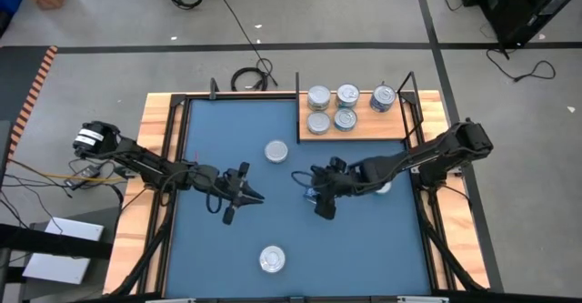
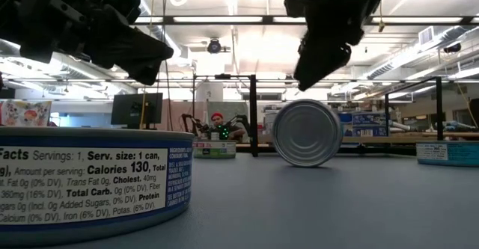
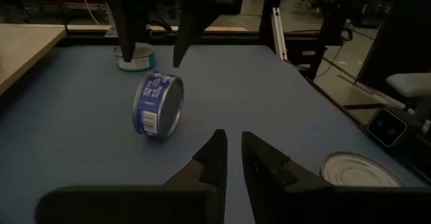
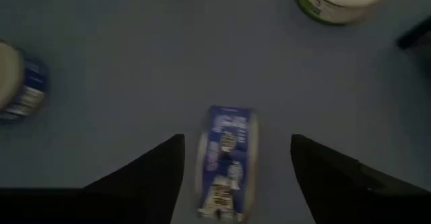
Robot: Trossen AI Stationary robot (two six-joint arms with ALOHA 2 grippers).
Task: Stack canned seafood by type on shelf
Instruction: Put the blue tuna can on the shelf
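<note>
One tin of canned seafood (image 3: 159, 106) with a blue label stands on its edge on the blue mat, its silver lid (image 2: 307, 133) facing the near side. My right gripper (image 4: 236, 140) hangs open just above it, one finger on either side, touching nothing. My left gripper (image 3: 233, 140) floats to the tin's left with only a thin slit between its fingers and nothing in them, pointing almost level at the tin. The wooden shelf (image 1: 364, 132) lies at the far right and carries several tins (image 1: 346, 107) lying flat on their bases.
Loose tins lie flat on the mat at mid-far (image 1: 275, 151) and near the front edge (image 1: 271, 259); another (image 3: 135, 57) lies to the right of the standing tin. Black frame rails and posts (image 1: 297, 94) border the mat and the shelf. A person (image 2: 217, 118) is far behind the table.
</note>
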